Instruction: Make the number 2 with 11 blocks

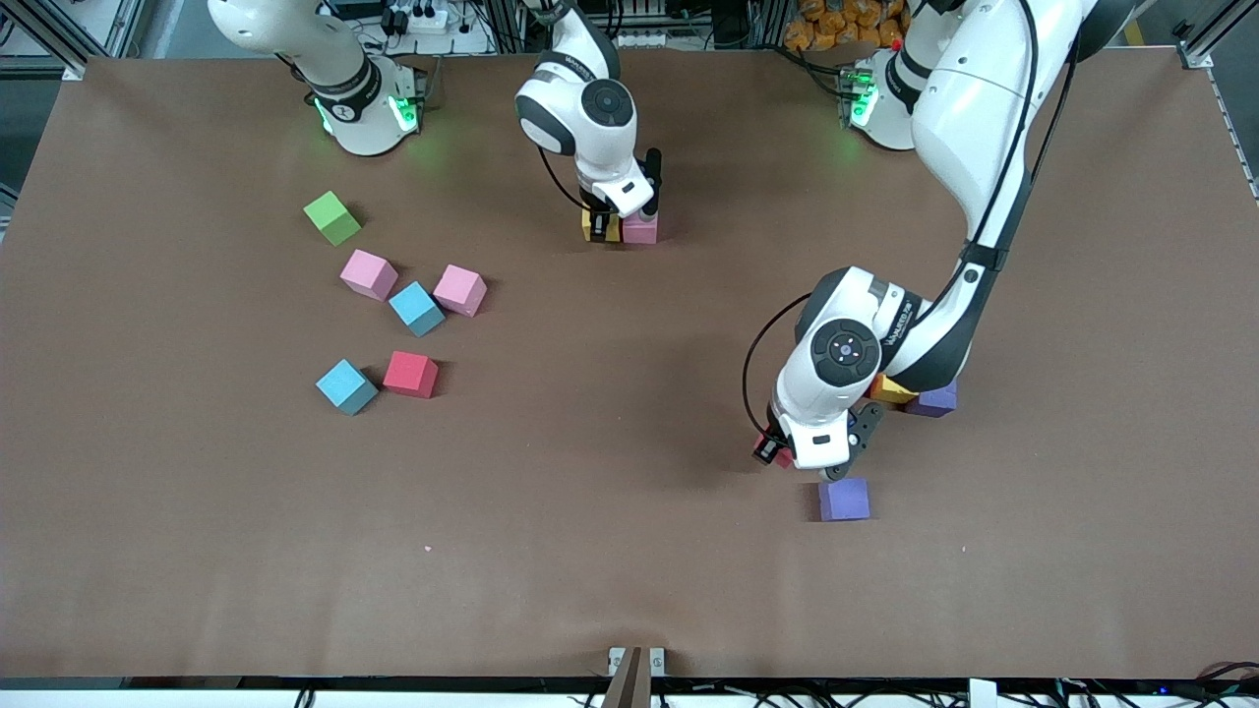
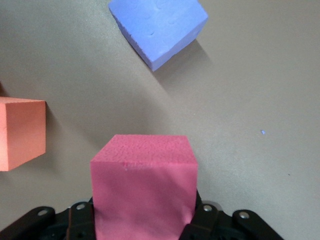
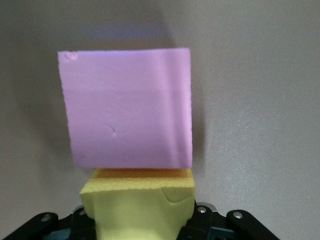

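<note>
A red cube [image 2: 143,187] is pinched by the left gripper [image 1: 777,452], just above the table [image 1: 610,551], beside a purple cube [image 1: 844,499]. A yellow cube [image 3: 140,205] is pinched by the right gripper [image 1: 612,224], touching a pink cube [image 3: 127,107].

Right gripper [image 1: 620,218] was low at a yellow block [image 1: 596,226], pink block [image 1: 641,229] touching beside it. Left gripper [image 1: 787,454] held a red block [image 1: 770,451] just above the table [image 1: 610,551], w/ a purple block [image 1: 844,500] near. Green cube [image 1: 331,217], two pink, two blue & one red lay loose toward right arm's end.
</note>
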`<action>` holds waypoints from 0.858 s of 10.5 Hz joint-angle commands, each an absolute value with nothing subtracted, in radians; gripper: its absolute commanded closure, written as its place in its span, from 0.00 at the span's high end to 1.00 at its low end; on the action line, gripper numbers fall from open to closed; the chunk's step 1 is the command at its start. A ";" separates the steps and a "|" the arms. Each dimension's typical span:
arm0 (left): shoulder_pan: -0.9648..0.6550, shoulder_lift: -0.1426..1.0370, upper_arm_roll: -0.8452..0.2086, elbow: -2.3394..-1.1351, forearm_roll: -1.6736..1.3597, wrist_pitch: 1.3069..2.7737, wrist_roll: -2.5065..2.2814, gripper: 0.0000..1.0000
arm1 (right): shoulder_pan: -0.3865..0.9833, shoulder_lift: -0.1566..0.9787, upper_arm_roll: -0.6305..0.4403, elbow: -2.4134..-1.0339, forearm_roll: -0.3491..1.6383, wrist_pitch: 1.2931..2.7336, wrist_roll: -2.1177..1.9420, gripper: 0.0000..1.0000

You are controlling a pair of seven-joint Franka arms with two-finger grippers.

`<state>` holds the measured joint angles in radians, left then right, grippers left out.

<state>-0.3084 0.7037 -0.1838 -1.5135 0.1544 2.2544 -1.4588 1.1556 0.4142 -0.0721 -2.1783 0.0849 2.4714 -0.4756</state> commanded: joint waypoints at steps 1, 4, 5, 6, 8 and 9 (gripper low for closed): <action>-0.305 0.675 -0.183 -1.526 0.158 2.244 -1.470 0.00 | 1.175 0.437 -0.077 -2.152 0.092 2.464 -0.453 0.33; -0.284 0.676 -0.183 -1.526 0.169 2.244 -1.465 0.00 | 1.175 0.439 -0.078 -2.151 0.092 2.467 -0.453 0.99; -0.279 0.675 -0.186 -1.525 0.167 2.237 -1.451 0.00 | 1.175 0.439 -0.078 -2.151 0.091 2.464 -0.453 1.00; -0.281 0.675 -0.187 -1.522 0.161 2.215 -1.437 0.00 | 1.175 0.439 -0.078 -2.152 0.091 2.457 -0.453 1.00; -0.281 0.680 -0.187 -1.497 0.160 2.203 -1.430 0.00 | 1.173 0.422 -0.077 -2.154 0.091 2.427 -0.453 1.00; -0.278 0.681 -0.187 -1.497 0.158 2.198 -1.410 0.00 | 1.173 0.401 -0.077 -2.154 0.091 2.401 -0.453 1.00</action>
<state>-0.2838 0.6951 -0.1818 -1.4994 0.1544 2.2284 -1.4368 1.1629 0.4274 -0.0723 -2.1610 0.0849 2.4429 -0.4650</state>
